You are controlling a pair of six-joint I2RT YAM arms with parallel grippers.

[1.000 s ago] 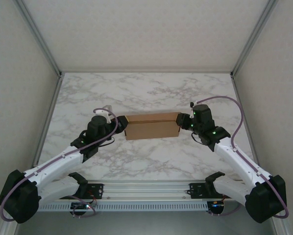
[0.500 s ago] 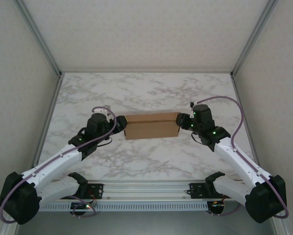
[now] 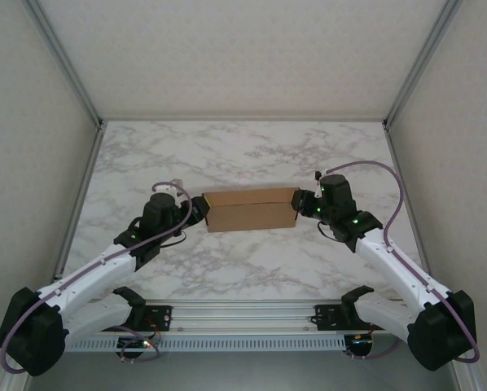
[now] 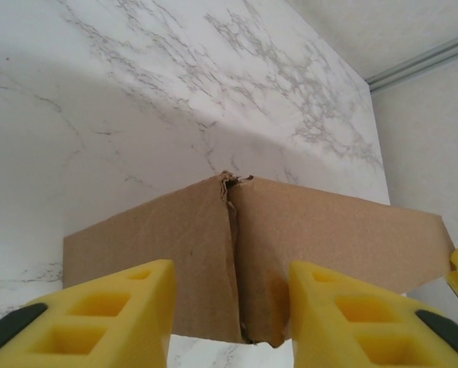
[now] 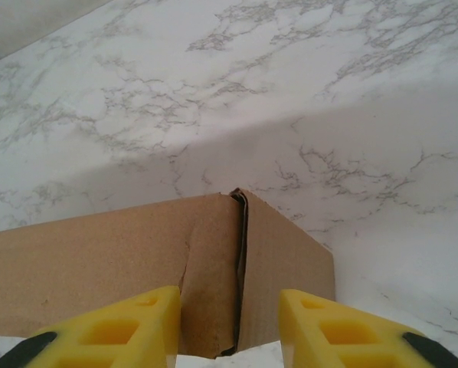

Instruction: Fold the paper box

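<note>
The paper box (image 3: 252, 213) is a brown cardboard block, folded up, at the middle of the marble table (image 3: 227, 155) between my two arms. My left gripper (image 3: 201, 208) is at its left end. In the left wrist view the yellow fingers (image 4: 129, 295) stand either side of a vertical corner seam of the box (image 4: 328, 230), pressed on the cardboard. My right gripper (image 3: 299, 204) is at the right end. In the right wrist view that gripper (image 5: 229, 307) straddles the box's (image 5: 83, 261) end corner in the same way, shut on it.
The enclosure's walls and metal frame posts (image 3: 72, 90) ring the table at the left, right and back. Open marble lies behind the box and in front of it, down to the rail (image 3: 243, 314) that carries the arm bases.
My left gripper opened slightly at the box's left end, with its wrist shifting slightly. The box stayed about where it was. The right arm barely moved.
</note>
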